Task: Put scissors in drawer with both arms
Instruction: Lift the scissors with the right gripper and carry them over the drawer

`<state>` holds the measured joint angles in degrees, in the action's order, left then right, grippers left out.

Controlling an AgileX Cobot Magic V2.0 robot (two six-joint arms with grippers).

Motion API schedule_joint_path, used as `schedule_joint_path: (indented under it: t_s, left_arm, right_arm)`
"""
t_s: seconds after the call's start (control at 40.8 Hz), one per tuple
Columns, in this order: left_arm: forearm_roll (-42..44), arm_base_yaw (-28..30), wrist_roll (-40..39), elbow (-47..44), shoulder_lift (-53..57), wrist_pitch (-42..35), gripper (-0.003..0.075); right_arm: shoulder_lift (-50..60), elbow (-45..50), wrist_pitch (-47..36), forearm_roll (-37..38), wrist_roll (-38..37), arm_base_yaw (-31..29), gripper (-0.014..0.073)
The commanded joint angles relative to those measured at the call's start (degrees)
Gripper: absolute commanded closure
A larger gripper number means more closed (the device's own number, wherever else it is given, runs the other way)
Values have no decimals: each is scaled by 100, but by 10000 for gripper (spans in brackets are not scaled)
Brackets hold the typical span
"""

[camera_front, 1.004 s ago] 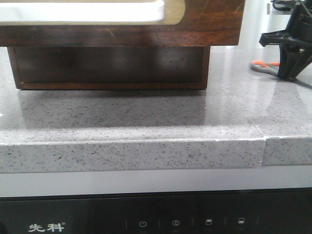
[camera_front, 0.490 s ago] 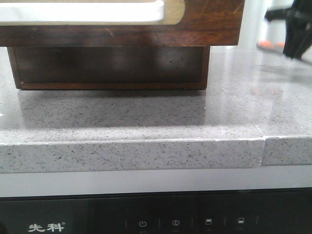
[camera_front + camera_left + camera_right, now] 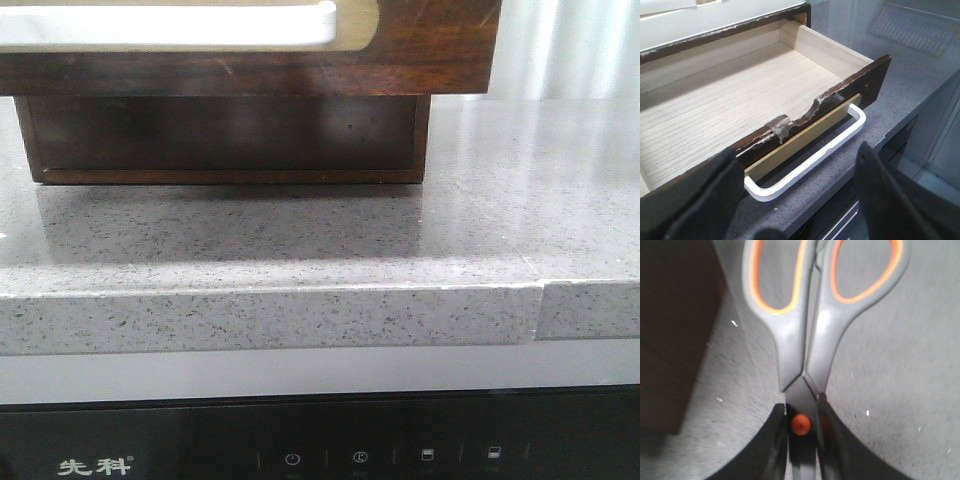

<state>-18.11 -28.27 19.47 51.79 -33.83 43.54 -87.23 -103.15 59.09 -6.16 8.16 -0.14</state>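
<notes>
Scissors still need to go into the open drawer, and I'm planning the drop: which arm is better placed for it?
Right. Its claw is already shut on the scissors near the pivot. The left claw is open, holding nothing, above the open drawer.

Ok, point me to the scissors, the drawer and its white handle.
scissors (image 3: 800,347): right wrist view, grey handle shanks above the orange pivot.
drawer (image 3: 725,107): left wrist view, bare wooden floor inside.
white handle (image 3: 812,160): left wrist view, long front bar.

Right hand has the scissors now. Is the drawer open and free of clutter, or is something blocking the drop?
Nothing visible blocks it. The drawer is pulled open and its wooden floor is bare. The left hand hangs open near the white handle, outside the cavity. The right hand grips the scissors at the pivot.
</notes>
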Motion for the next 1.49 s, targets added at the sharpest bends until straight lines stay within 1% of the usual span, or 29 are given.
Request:
schedule_joint_path:
  t_s: [0.0, 0.122, 0.318, 0.539, 0.637, 0.759, 0.98, 1.151, 1.323, 1.47]
  left_arm:
    - [-89, -50, -31, 193, -20, -446, 260]
    - [-89, -50, -31, 193, -20, -446, 259]
    - [-89, -50, -31, 193, -20, -446, 260]
    - [-89, -50, -31, 193, -20, -446, 260]
    - [-89, -50, -31, 193, -20, -446, 260]
    - [-89, -50, -31, 193, -20, -446, 259]
    - [-89, -50, -31, 193, -20, -446, 260]
    - [-89, -50, -31, 193, -20, -446, 260]
    - [-89, -50, -31, 193, -20, -446, 260]
    - [-89, -50, -31, 193, -20, -446, 260]
  right_arm:
    - [668, -158, -505, -50, 133, 169, 496]
    - [1063, -158, -637, -50, 271, 454, 496]
    - [1407, -158, -694, -183, 913, 1113, 496]
    - [1399, -152, -678, -654, 1980, 1998, 496]
    - [1345, -152, -678, -1017, 2536, 2390, 496]
    - [1229, -152, -658, -1384, 3212, 2723, 496]
    - [921, -152, -518, -1829, 4001, 3074, 496]
    - [505, -152, -509, -1965, 4228, 3300, 496]
    - [45, -152, -496, -1965, 4233, 3477, 496]
    - [-311, -152, -501, -1959, 4233, 3513, 496]
